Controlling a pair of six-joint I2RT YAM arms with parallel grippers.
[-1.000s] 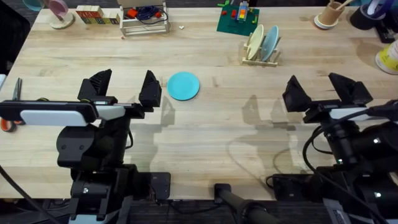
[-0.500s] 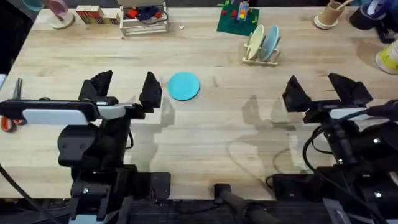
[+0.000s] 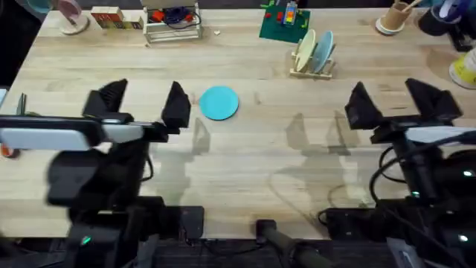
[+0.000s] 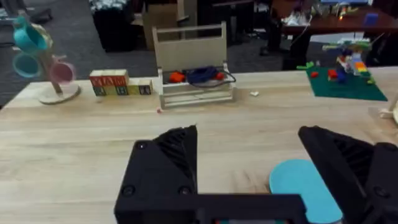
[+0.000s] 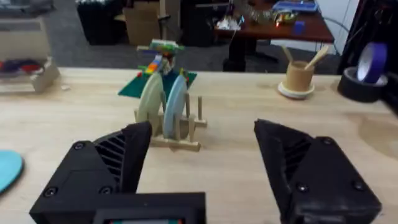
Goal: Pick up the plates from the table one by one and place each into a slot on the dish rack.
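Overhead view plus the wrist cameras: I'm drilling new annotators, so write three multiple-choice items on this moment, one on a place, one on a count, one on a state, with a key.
1. Where is the turquoise plate?
A. flat on the table, just right of the left gripper
B. in the dish rack
C. between the right gripper's fingers

2. How many plates stand in the dish rack?
A. none
B. two
C. four

3. How are the right gripper fingers?
A. shut on a plate
B. shut on nothing
C. open, holding nothing

Key: 1 A, the overhead view shows the plate lying on bare wood beside the left gripper's right finger. 2 B, a cream plate and a light-blue plate stand upright in the slots. 3 C, a wide gap separates the fingers.
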